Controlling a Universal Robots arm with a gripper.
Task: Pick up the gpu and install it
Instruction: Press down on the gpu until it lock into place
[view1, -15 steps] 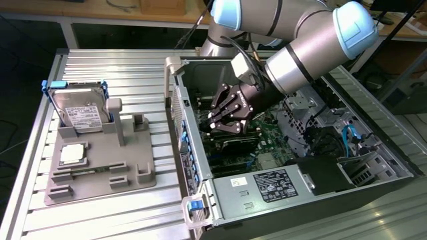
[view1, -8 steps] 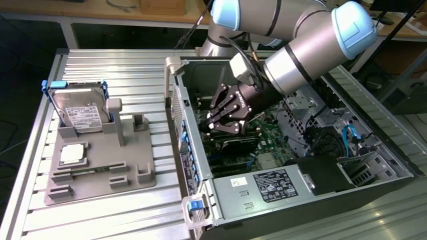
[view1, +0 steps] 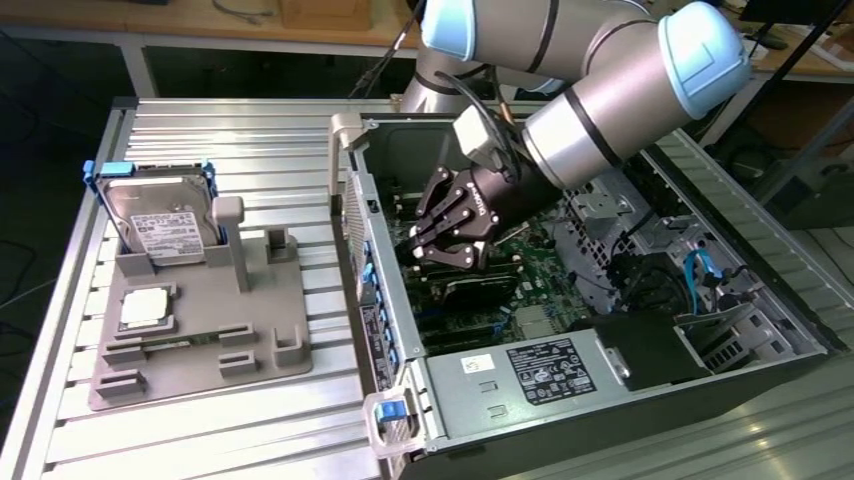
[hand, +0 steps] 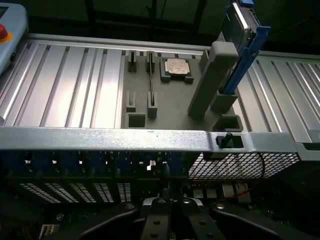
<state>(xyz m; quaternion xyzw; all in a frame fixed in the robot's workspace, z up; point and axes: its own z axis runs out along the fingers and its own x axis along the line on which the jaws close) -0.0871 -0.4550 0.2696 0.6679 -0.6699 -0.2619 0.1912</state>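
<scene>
The fingers (hand: 170, 212) are drawn together, and the gripper (view1: 447, 255) hangs low inside the open computer case (view1: 587, 290), just over the green motherboard (view1: 534, 270) beside the row of rear slots. That posture suits pressing a card down into its socket more than carrying one. The gpu itself is hard to make out: a thin dark edge seems to run beneath the gripper along the slot wall, which may be the card sitting in or near its slot, but the shadow there leaves that unsure. Outside the case, on the ribbed metal desk (view1: 240, 130), the grey holder tray (view1: 200, 350) keeps its parts in moulded cradles so each stands at a known spot. The hard drive (view1: 154, 225) leans upright in its blue frame, and the small square chip (view1: 144, 308) lies flat in its pocket. One pair of the tray's narrow slotted cradles (hand: 141, 102) stands empty, consistent with the card having been taken from there.
</scene>
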